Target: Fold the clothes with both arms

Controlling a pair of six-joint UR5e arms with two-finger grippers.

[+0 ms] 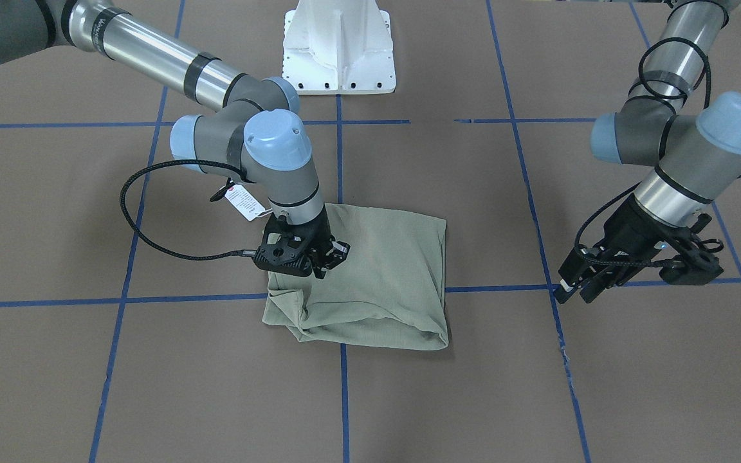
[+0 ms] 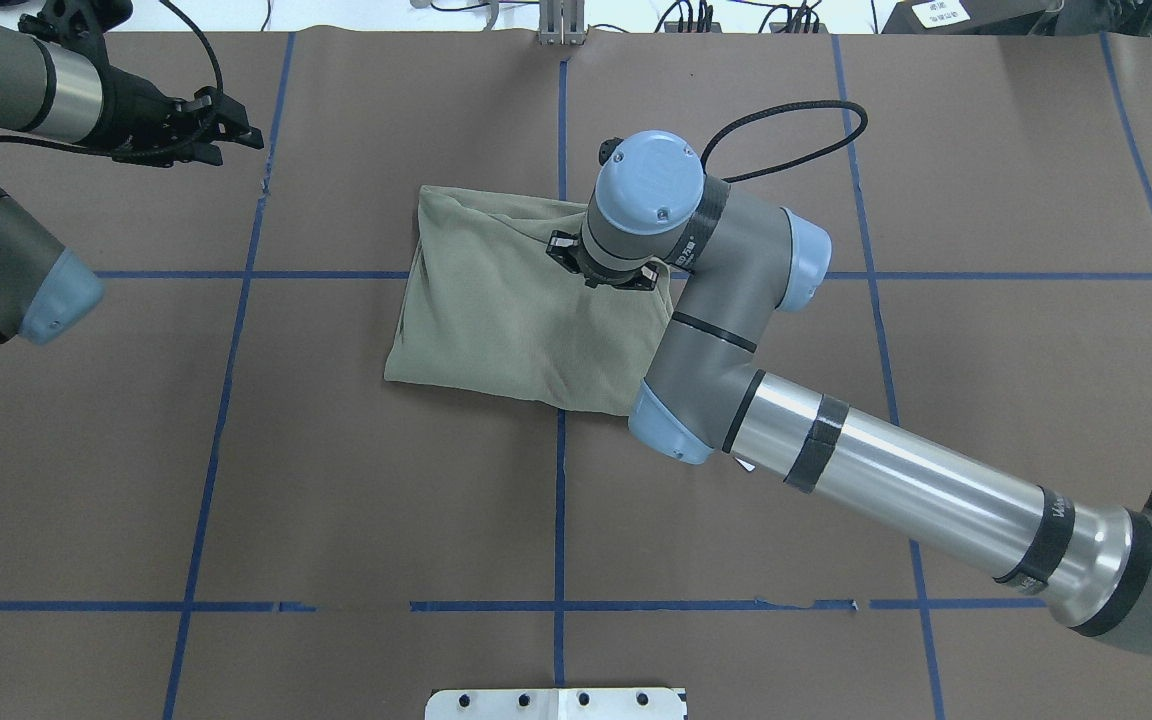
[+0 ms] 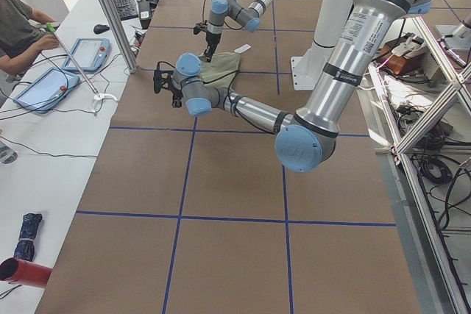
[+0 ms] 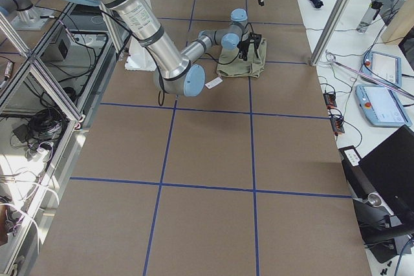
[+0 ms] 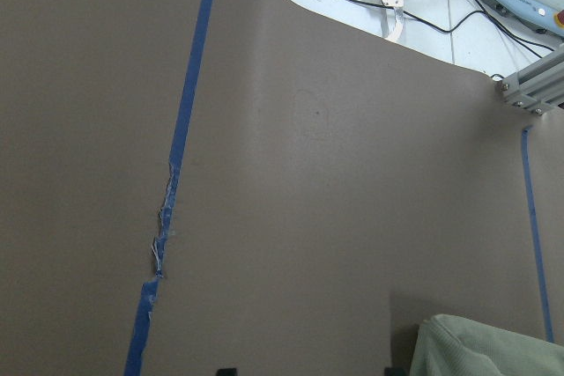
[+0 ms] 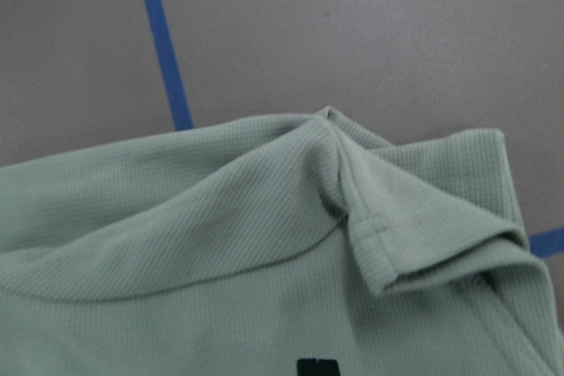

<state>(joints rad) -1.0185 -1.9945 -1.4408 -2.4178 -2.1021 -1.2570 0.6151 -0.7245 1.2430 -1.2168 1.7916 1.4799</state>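
Observation:
The olive-green shirt (image 1: 383,276) lies folded into a rough rectangle on the brown table (image 1: 634,386); it also shows in the overhead view (image 2: 496,310). Its white hang tag (image 1: 245,202) lies beside the right wrist. My right gripper (image 1: 329,260) is down on the shirt near its edge. In the right wrist view a single dark tip sits at the bottom centre on the bunched cloth (image 6: 220,261), so it looks shut on it. My left gripper (image 1: 575,294) is open and empty, off to the shirt's side, above bare table (image 2: 236,135). A shirt corner (image 5: 493,350) shows in its wrist view.
The white robot base (image 1: 338,51) stands at the table's robot side. Blue tape lines (image 1: 345,399) cross the table. An operator (image 3: 18,27) with tablets sits at a white side table beyond the edge opposite the base.

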